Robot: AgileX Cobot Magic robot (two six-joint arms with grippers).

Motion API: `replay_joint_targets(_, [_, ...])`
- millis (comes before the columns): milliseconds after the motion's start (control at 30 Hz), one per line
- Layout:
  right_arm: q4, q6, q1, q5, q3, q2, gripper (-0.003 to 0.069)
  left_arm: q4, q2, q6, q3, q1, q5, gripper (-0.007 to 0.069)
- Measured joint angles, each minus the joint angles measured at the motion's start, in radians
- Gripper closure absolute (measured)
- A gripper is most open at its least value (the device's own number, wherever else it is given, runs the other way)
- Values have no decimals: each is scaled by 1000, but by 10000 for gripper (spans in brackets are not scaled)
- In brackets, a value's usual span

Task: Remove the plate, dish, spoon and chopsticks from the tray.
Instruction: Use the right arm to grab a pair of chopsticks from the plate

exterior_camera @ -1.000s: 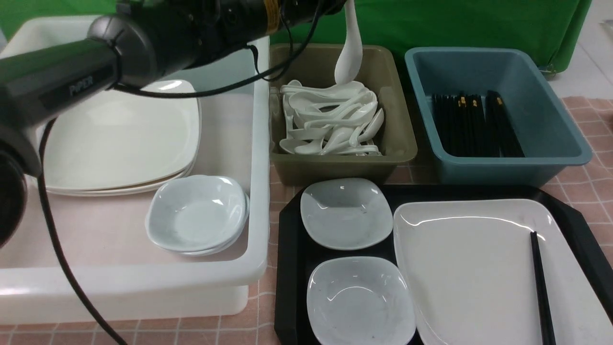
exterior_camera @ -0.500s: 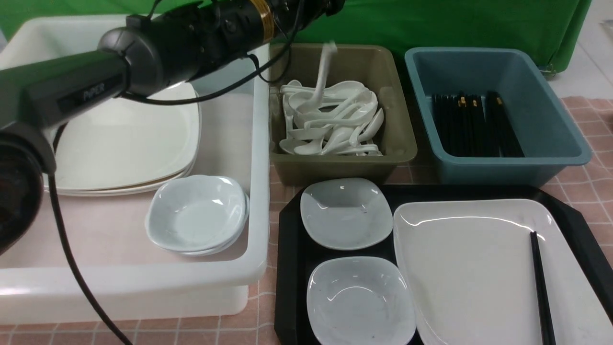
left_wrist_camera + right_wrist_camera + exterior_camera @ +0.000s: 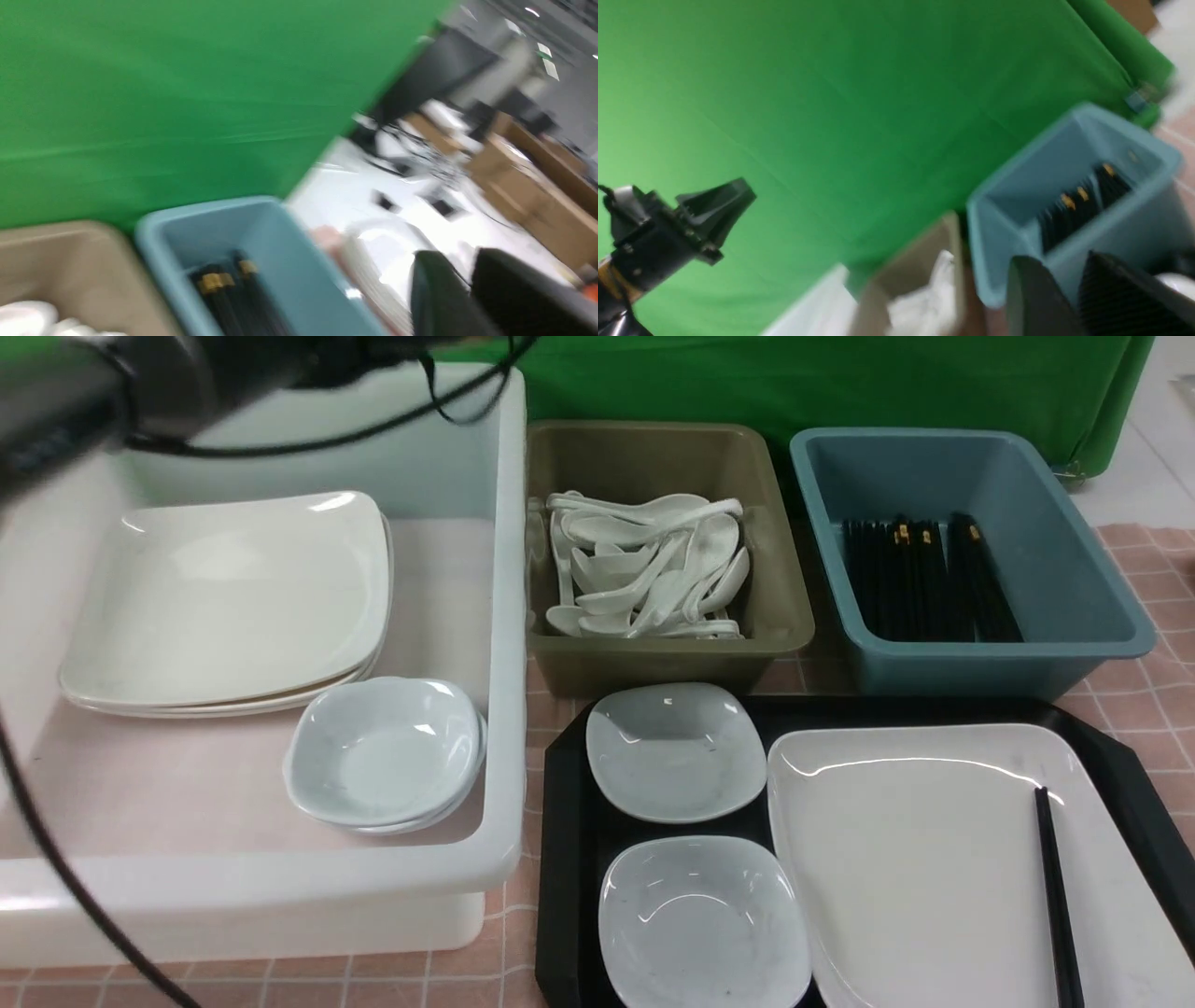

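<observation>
No spoon on the tray (image 3: 560, 859); the rest is left.
Plate (image 3: 915, 868), two dishes (image 3: 674, 751), chopsticks (image 3: 1055, 896) lie well apart from both empty tools: left tool (image 3: 469, 261) together, right tool (image 3: 1073, 268) slightly apart.

Table (image 3: 1153, 579), pink tile-pattern cover. Four items sit directly on it. White tub (image 3: 509, 616): 9 o'clock, the largest. Olive tub (image 3: 653, 667): 12 o'clock, just beside the white tub. Blue tub (image 3: 980, 672): 2 o'clock, near the olive tub. Black tray (image 3: 558, 859): 5 o'clock, just beside both smaller tubs.
</observation>
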Motion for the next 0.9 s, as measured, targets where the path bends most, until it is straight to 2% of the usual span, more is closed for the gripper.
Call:
replay_joint_targets(67, [0,-23,0,28,-45,1,496,13,-45,-9,-10,6,-40,610])
replay_joint_targets(133, [0,-88,0,92,-128,18,577,16,-117,56,-19,6,-37,628])
replay_joint_targets(200, [0,-142,0,138,-192,54,629,19,-164,269,-24,5,12,631])
replay_joint_targets(233, [0,-163,0,149,-215,70,629,21,-174,385,-25,5,31,631])
replay_joint_targets(300, [0,-227,0,177,-270,118,629,29,-205,731,-25,3,140,631])
replay_joint_targets(333, [-1,-231,0,178,-274,123,629,29,-207,756,-25,3,163,631])
replay_joint_targets(367, [-1,-244,0,182,-287,142,629,32,-211,842,-25,3,216,631])
replay_joint_targets(400, [-1,-258,0,200,-310,172,629,35,-214,969,-25,3,349,631])
replay_joint_targets(433, [-1,-255,0,205,-316,179,629,35,-214,992,-25,3,387,630])
replay_joint_targets(500, [0,-218,0,243,-341,210,629,18,-209,1055,-25,5,584,629])
replay_joint_targets(533, [0,-172,0,277,-364,239,629,-47,-202,1080,-25,6,752,629])
replay_joint_targets(600, [1,-145,0,333,-402,282,629,-218,-195,1127,-25,7,987,627])
replay_joint_targets(633, [1,-148,0,361,-421,304,629,-332,-193,1173,-25,10,1069,627])
replay_joint_targets(667, [1,-159,2,408,-451,328,629,-459,-193,1283,-25,16,1174,627])
replay_joint_targets(700, [1,-166,3,416,-461,337,629,-487,-193,1305,-25,16,1175,627])
replay_joint_targets(733, [1,-183,9,459,-482,356,628,-599,-192,1400,-25,17,1247,627])
replay_joint_targets(767, [1,-234,25,528,-523,400,627,-890,-192,1623,-25,19,1358,627])
replay_joint_targets(833, [0,-288,46,627,-577,448,627,-1131,-188,1830,-25,17,1461,627])
replay_joint_targets(867, [0,-294,49,639,-582,453,627,-1155,-188,1847,-25,16,1485,627])
replay_joint_targets(900, [0,-336,71,733,-627,505,627,-1326,-187,1961,-24,15,1583,627])
